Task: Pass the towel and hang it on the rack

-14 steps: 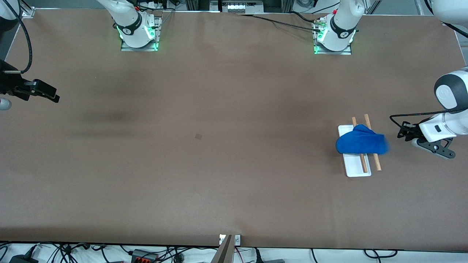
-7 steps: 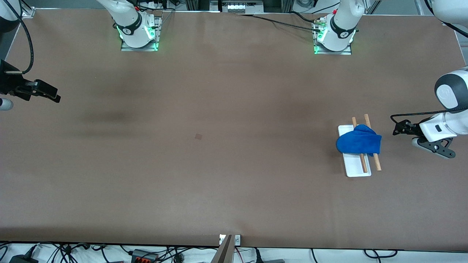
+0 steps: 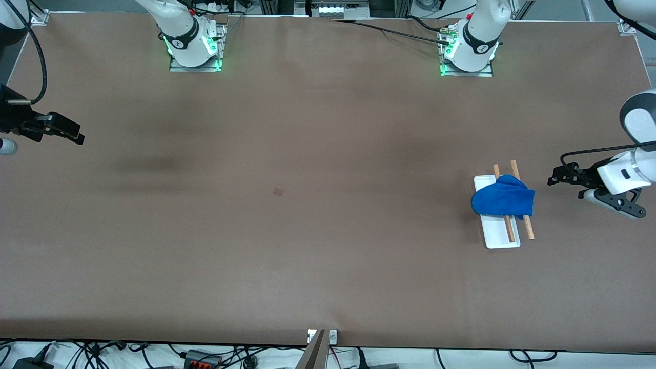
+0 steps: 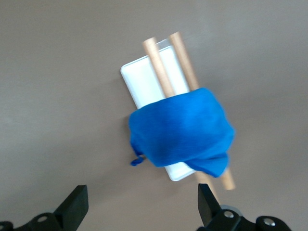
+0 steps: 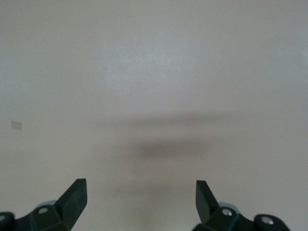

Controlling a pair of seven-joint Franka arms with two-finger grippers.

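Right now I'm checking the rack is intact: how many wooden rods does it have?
2. Both rods lie side by side above the rack's white base, the blue towel draped across their middles.

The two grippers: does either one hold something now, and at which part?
Nothing is held. The left gripper has open jaws over the table beside the rack, where the blue towel hangs free. The right gripper waits open and empty.
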